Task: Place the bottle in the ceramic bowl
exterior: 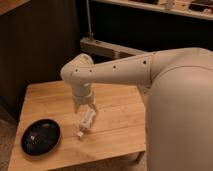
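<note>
Black ceramic bowl (40,136), bottle (86,121) outside, under parted jaws

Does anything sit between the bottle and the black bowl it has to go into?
Nothing visible does. The bottle is just below the hand, up and to the right of the black ceramic bowl. Only bare wooden table shows between them.

The arm (120,70) has a smooth off-white shell. Its tubular link tapers from a large rounded housing (180,110) to a ball-shaped joint (77,70). Small dark round recesses run in a row along the link, and more mark the joint. The tool (87,109), a short pale cylinder with darker lower parts, sits at the arm's end over the worktop (120,125).
</note>
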